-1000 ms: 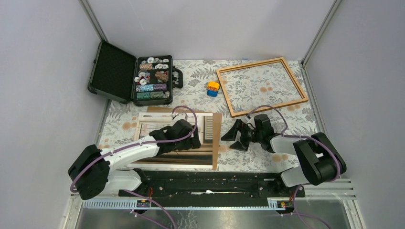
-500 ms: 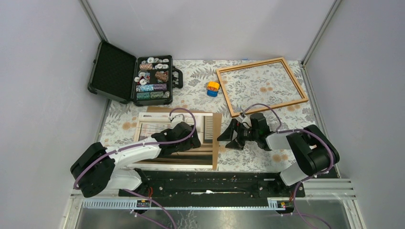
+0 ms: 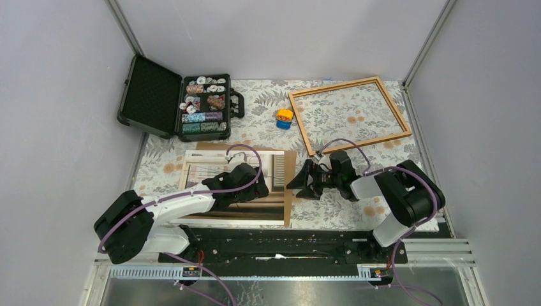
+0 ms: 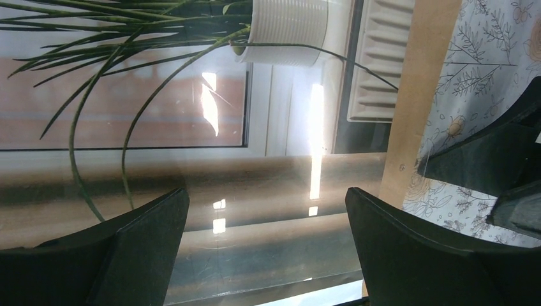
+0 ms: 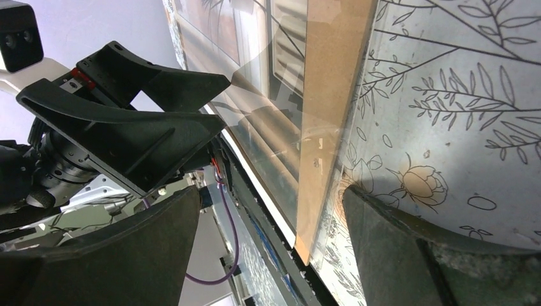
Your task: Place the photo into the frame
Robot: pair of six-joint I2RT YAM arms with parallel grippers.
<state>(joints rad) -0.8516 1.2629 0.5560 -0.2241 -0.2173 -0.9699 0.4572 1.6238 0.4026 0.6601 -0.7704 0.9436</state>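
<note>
— Black case [image 3: 150, 95] at the far left of the tabletop [image 3: 261, 95]: condition?
— Lid open and laid back. The tray compartments hold small patterned pieces. Neither arm is near it.

— Next item to the right?
— Photo [image 3: 201, 169], face up, in the near-left area. It lies on a brown backing board [image 3: 291, 162], which shows along the photo's far and right edges. A clear sheet appears to lie over the print, going by the reflections in the wrist views, but its outline is hard to trace.

— Left pincer?
— Left pincer [image 4: 265, 191] is positioned directly over the photo. Jaws are spread fully apart, with nothing gripped. The printed plant and white pot show beyond its fingers.

— Centre of the tabletop?
— One small orange, yellow and blue object [image 3: 284, 118], at the far side, just beside the frame's left rail but not touching it.

— Right pincer?
— Right pincer [image 5: 271, 191] sits low at the board's right edge, pointing left toward the left pincer. Jaws are wide apart, gripping nothing.

— Frame?
— Frame [image 3: 300, 125], light-brown wood, lies flat at the far right of the tabletop. The floral cloth shows through its opening. Frame and photo are close together.
</note>
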